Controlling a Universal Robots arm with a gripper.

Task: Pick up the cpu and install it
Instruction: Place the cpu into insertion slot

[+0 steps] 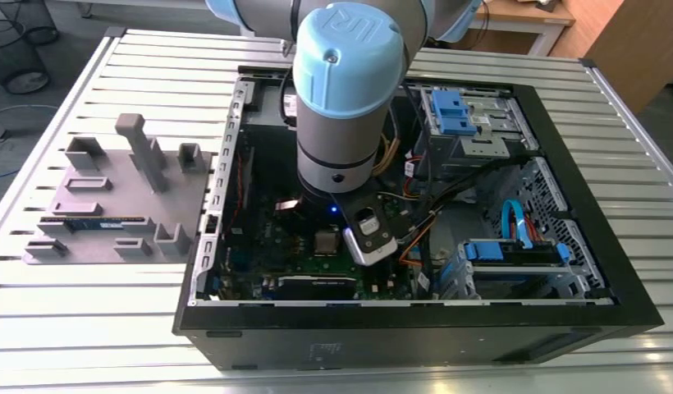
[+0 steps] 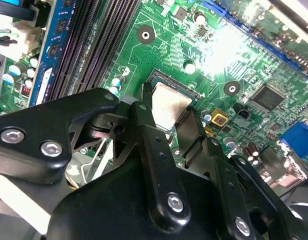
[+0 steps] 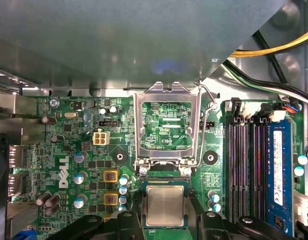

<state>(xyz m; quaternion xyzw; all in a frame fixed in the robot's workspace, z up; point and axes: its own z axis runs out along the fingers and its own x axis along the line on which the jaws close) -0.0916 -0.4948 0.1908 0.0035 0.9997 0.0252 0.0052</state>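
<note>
The pincer [image 3: 166, 221] straddles the cpu [image 3: 165, 204], perhaps gripping it, at the socket [image 3: 166, 174].

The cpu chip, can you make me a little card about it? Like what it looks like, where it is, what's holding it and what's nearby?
thing: the cpu, a small silvery square
where: over the socket on the green motherboard, inside the open computer case
held by: the gripper; its black fingers press two opposite sides
socket cover: metal frame, flipped up and open
nearby: blue memory stick standing in its slot
fully seated: cannot tell
</note>
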